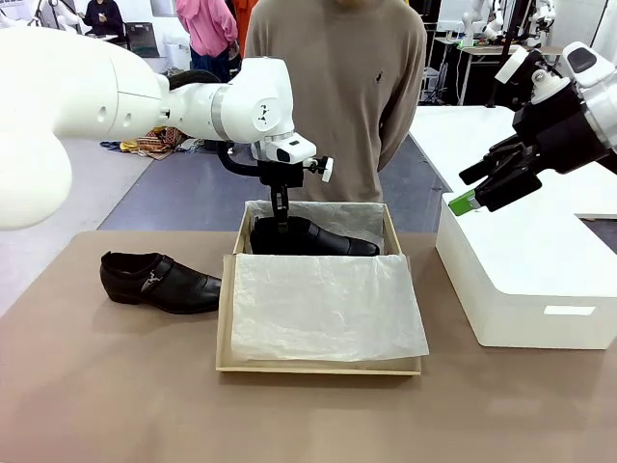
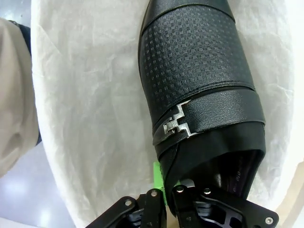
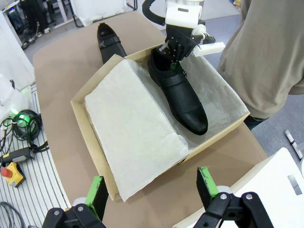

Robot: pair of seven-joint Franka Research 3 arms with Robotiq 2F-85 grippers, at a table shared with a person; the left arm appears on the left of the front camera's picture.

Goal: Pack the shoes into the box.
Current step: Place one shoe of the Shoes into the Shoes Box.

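Green pads of the left gripper [image 1: 281,222] are pinched tight on the back rim of one black shoe [image 1: 313,238], right at the heel opening, with the fingers coming straight down from above. That shoe sits in the far half of the box [image 1: 318,366], its pointed toe aimed toward the box's right wall and lying on the crinkled white tissue paper [image 1: 323,309]. I cannot tell whether the heel rests on the paper or hangs just above it. A silver buckle shows on the strap across the shoe's top. A loose sheet of the same tissue spreads over the near half of the box.

Just outside the box's left wall, the second shoe [image 1: 159,282] lies flat on the brown table [image 1: 116,386], toe pointing toward the box. Right of the box stands a large white block [image 1: 521,280]. Above it the right gripper [image 1: 466,189] hovers with its jaws spread wide and nothing between them. Beyond the box's far wall a person [image 1: 337,87] in a tan sweater stands close to the table.
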